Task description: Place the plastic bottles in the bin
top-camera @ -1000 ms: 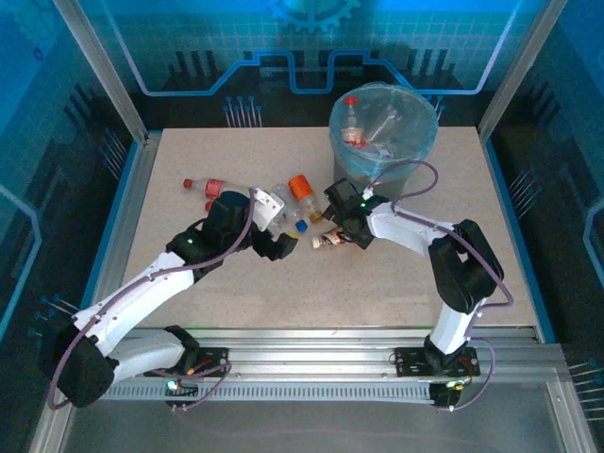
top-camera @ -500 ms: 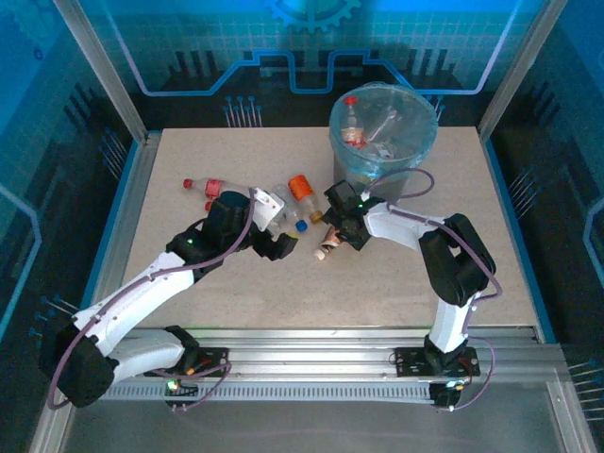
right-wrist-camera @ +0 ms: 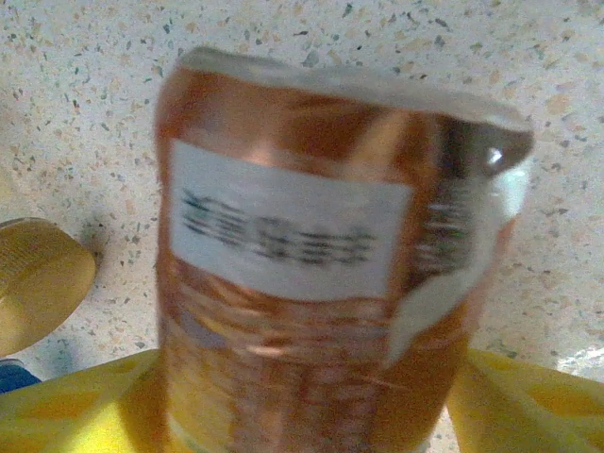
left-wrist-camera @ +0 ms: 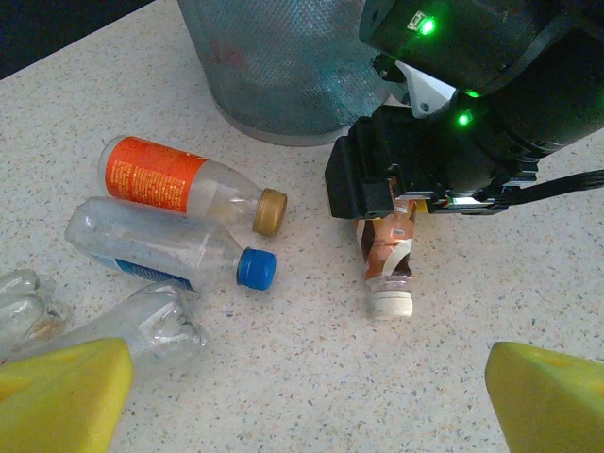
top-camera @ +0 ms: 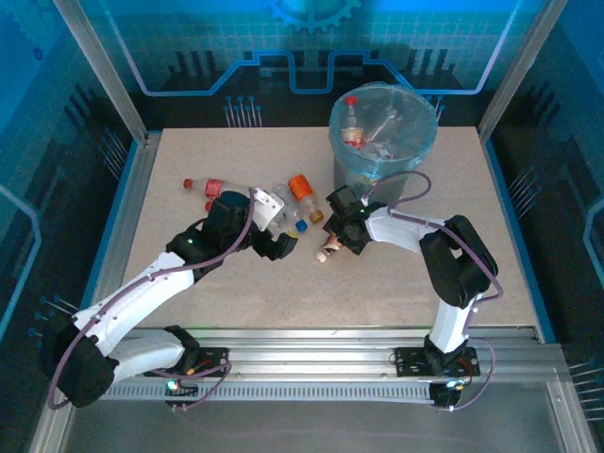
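Bottle with the brown label (left-wrist-camera: 385, 255) lies on the surface near the bin (top-camera: 351, 170); light, thin-walled, probably slick, best taken across its labelled middle. Right gripper (top-camera: 340, 238) has its jaws straddling it there, pinching or not I cannot tell; left gripper (left-wrist-camera: 307, 392) has its jaws spread.

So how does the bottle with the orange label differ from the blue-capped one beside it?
The orange-label bottle has a wide orange label around its body; the blue-cap bottle is mostly clear. The orange-label bottle has a gold-brown cap, the blue-cap bottle a blue one. The orange-label bottle lies nearer the bin than the blue-cap bottle does. Both lie on their sides, caps pointing the same way.
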You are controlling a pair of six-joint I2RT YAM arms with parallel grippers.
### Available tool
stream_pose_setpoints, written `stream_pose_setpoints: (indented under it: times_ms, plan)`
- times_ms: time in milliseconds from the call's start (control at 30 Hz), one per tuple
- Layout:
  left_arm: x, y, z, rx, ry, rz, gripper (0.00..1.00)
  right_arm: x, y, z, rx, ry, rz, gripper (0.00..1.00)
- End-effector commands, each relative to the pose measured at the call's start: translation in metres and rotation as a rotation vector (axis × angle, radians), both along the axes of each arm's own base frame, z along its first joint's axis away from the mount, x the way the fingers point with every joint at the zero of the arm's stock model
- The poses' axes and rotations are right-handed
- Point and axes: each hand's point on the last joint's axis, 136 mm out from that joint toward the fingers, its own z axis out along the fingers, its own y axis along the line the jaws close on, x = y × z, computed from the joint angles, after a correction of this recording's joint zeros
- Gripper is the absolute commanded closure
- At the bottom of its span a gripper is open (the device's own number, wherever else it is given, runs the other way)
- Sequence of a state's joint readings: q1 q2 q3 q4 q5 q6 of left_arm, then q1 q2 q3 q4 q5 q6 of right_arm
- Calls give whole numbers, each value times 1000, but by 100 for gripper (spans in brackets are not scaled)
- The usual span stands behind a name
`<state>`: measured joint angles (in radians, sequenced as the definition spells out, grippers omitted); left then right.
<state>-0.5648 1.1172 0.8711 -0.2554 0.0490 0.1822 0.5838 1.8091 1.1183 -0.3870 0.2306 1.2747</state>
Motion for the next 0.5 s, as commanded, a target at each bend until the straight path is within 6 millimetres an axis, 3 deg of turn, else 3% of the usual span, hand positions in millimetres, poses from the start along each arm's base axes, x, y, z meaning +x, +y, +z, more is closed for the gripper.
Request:
stream_pose_setpoints:
  times_ms: [0,200,467]
  plan:
    - [4,1,1,-20,-1,19,3,-2,0,9,-21,-23,29,25]
    - [2,0,0,-22,10,14,4,9,-20,13,-127,-34,28,13]
    - [4,0,-2,-12,9,18,4,25,-29,7,-111,-39,24,21]
